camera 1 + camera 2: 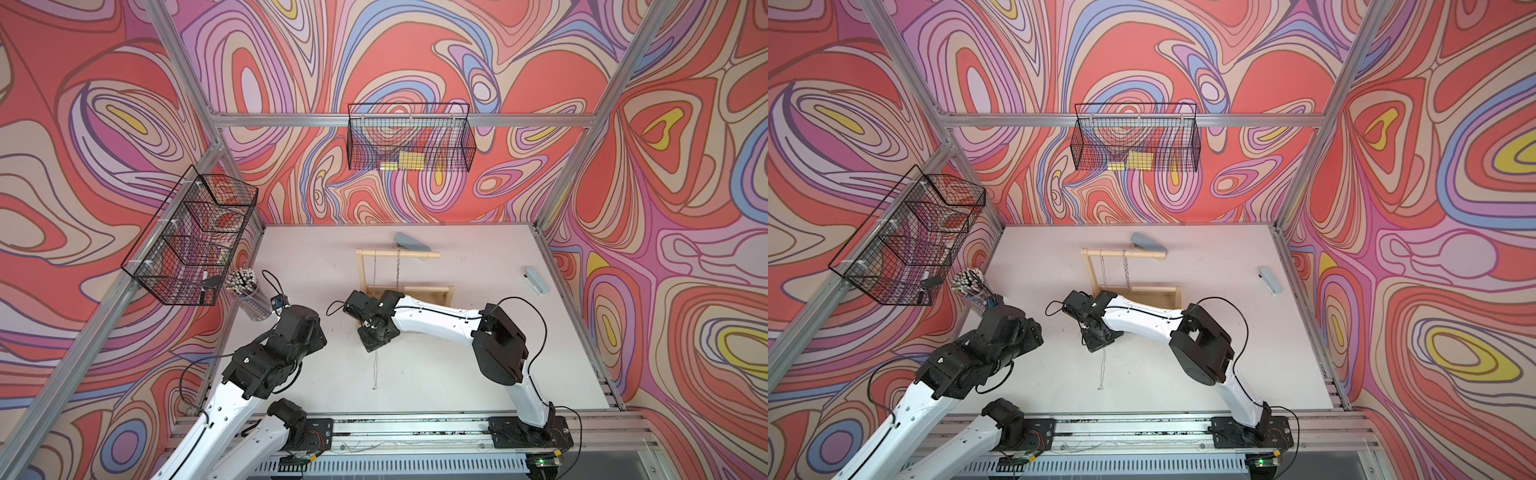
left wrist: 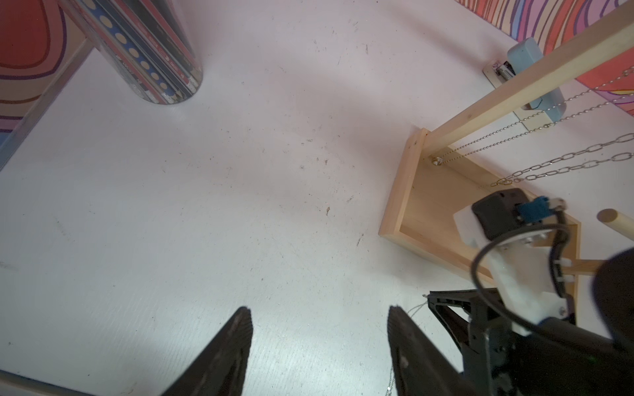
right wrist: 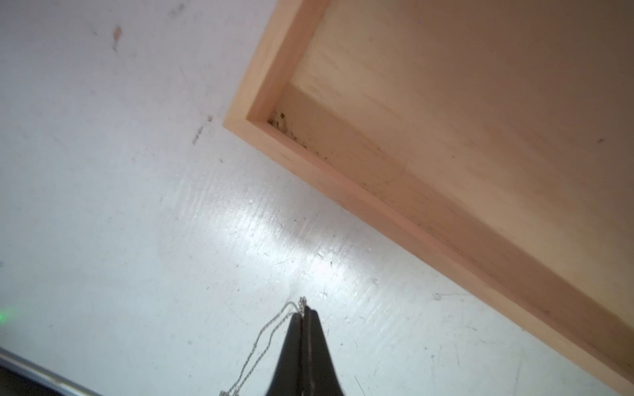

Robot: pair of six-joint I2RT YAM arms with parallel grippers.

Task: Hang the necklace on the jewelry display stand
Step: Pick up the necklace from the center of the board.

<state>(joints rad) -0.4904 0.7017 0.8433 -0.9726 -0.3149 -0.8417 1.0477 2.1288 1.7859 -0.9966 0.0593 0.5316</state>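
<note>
Right gripper [image 3: 303,309] pinches necklace [image 3: 287,306] (thin chain) between its tips.

Pale wooden stand [image 1: 360,274], silver necklace [image 1: 375,372], white table [image 1: 457,374], black wire basket [image 1: 409,141], red-purple-yellow swirl-patterned walls [image 1: 415,62].

Both top views overhead; wrist views close, downward.

The worktop [image 1: 436,374] lies open at lower centre of a top view, between my arms, where only the thin necklace [image 1: 375,370] trails, and along the right. At centre the jewelry display stand [image 1: 424,254] blocks me, two chains [image 1: 398,270] hanging under its bar's left half. My right arm [image 1: 436,318] crosses its tray. A pencil cup [image 1: 245,286] crowds the left edge; a stapler [image 1: 409,242] sits behind the stand.
</note>
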